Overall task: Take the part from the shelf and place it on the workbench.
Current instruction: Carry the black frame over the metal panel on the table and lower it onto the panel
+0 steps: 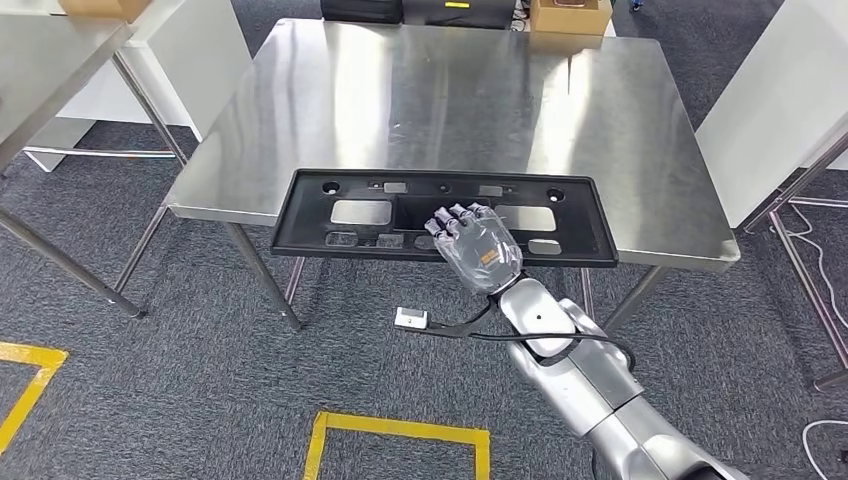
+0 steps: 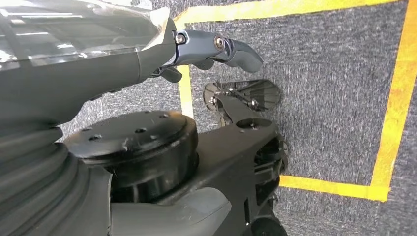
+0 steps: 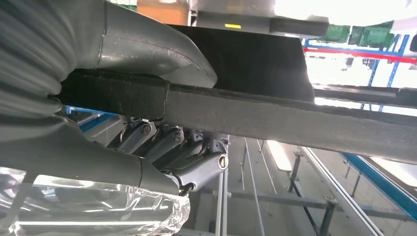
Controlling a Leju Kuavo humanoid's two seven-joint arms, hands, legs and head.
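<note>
My left hand (image 2: pixel 216 49) hangs at my side over grey carpet marked with yellow tape lines (image 2: pixel 396 98); its fingers are extended and hold nothing. Ahead of me my right arm reaches forward, and my right hand (image 1: pixel 478 245) is clamped on the near edge of the long black part (image 1: pixel 440 215), thumb (image 3: pixel 162 54) on one face and fingers (image 3: pixel 162 142) on the other, the rim squeezed between them. The part lies flat beyond my knuckles, held in the air above the steel workbench (image 1: pixel 450 100) with its near edge hanging over the bench's front rim. Farther off, past the bench's far edge, sits a cardboard box (image 1: pixel 570 15), and white panels (image 1: pixel 780 110) flank the bench on both sides.
</note>
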